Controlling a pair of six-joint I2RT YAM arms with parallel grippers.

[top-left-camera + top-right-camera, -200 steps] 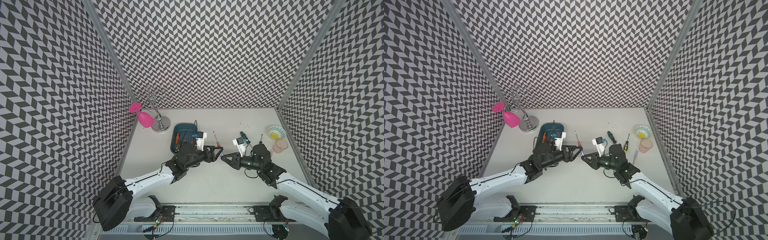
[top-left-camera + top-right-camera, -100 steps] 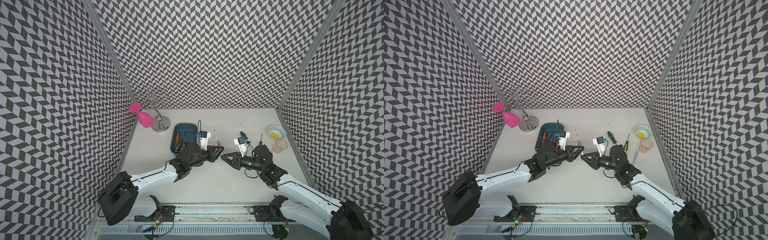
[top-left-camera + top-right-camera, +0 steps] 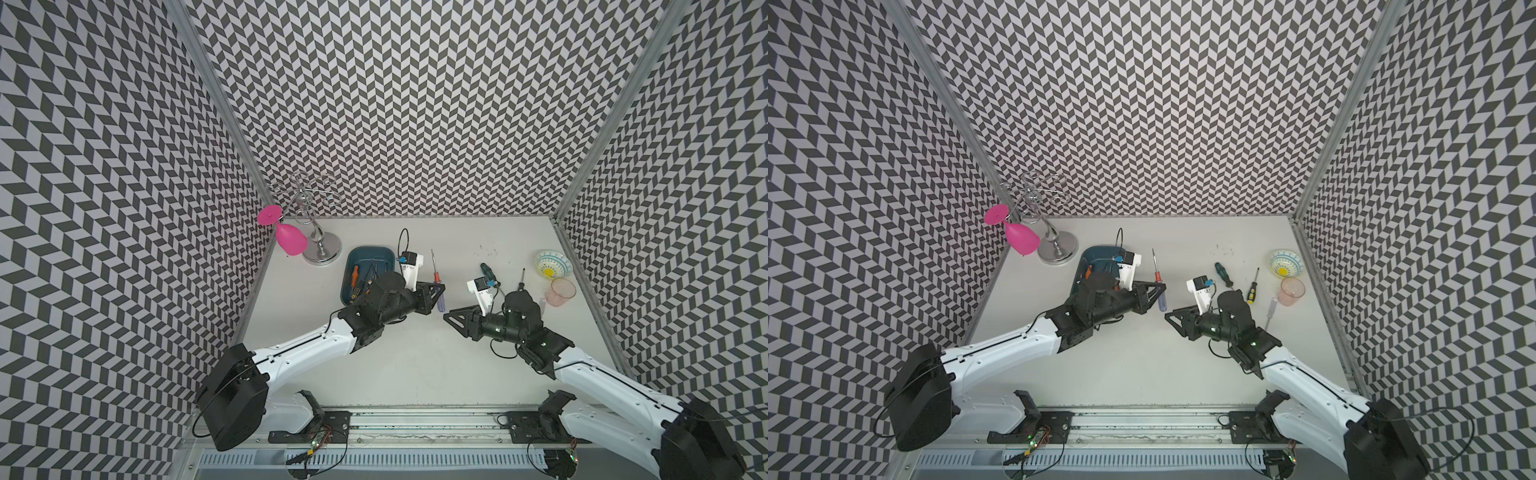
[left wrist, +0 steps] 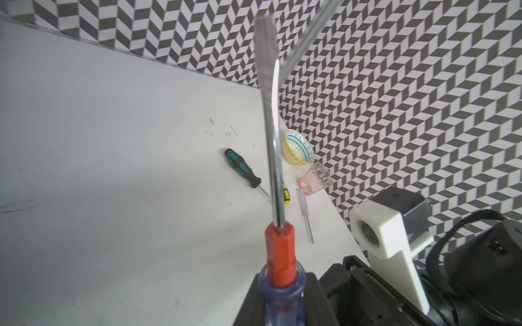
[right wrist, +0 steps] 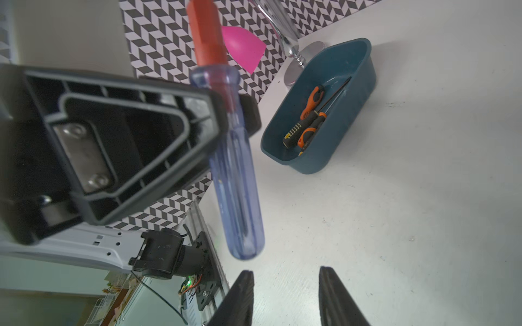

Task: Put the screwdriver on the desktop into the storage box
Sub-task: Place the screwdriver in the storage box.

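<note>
Above the desktop (image 3: 415, 365), between the arms: screwdriver (image 3: 436, 277) clamped by its handle in the left gripper (image 3: 434, 293), shaft toward the back wall. Right gripper (image 5: 285, 270) apart, empty. Box (image 3: 371, 249) close on the left, roughly parallel; left arm nearer.

Arms: two glossy white shells, a thin dark line along each; left arm (image 3: 303, 347), right arm (image 3: 606, 380).
Joints: chunky black housings; in a top view, round black left shoulder (image 3: 232, 395) at 7 o'clock, right shoulder (image 3: 698, 444) at 5 o'clock.
Left gripper (image 3: 440, 289): black ribbed triangular fingers, steel plate (image 5: 82, 152) with two screws.
Right gripper (image 5: 285, 282): matching black wedges.
Wrist cameras: white printed mounts (image 3: 411, 268), blue plugs.
Cables (image 3: 402, 239): thin black loops.
</note>
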